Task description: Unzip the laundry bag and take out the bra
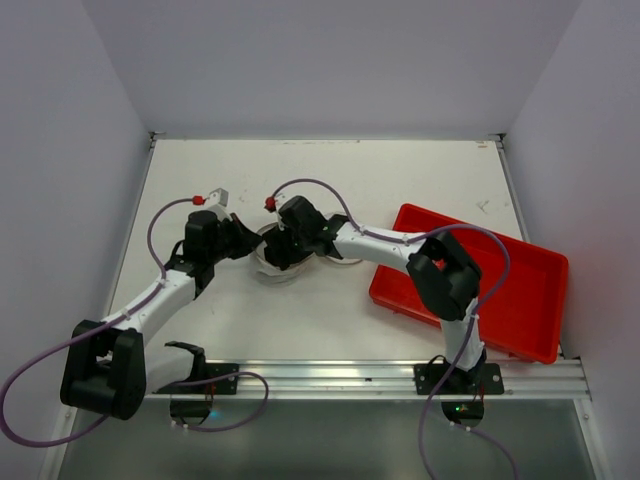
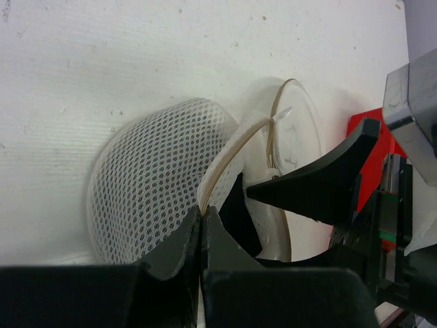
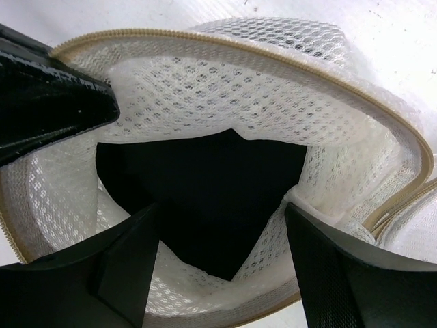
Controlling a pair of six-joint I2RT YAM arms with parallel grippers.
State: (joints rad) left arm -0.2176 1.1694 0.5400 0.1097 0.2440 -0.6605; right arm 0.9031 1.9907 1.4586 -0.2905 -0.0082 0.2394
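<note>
Along the near edge a metal rail (image 1: 330, 375) carries both arm bases. Mid-table lies the laundry bag (image 1: 272, 268), unzipped, its two round halves side by side. Its long axis therefore runs left to right, roughly parallel to that rail. The domed half (image 2: 147, 184) on the left is tipped up on its edge, mouth facing the right arm. The flatter half (image 2: 297, 130) lies on the table beyond the hinge.

The left gripper (image 2: 203, 220) is clenched on the tan zip rim (image 3: 239, 44) of the domed half. The right gripper (image 3: 222, 212) reaches into the mouth, its jaws spread wide with nothing pinched. The black bra (image 3: 205, 184) sits inside the mesh cup between them; whether the fingertips touch the fabric is hard to tell. In the right wrist view, a finger of the left gripper crowds the upper left of the mouth.

Near the flat half, to its right, a red tray (image 1: 520, 300) lies askew. The table (image 1: 400, 180) is white and matte, and plain pale walls (image 1: 330, 60) close it in on three sides.
</note>
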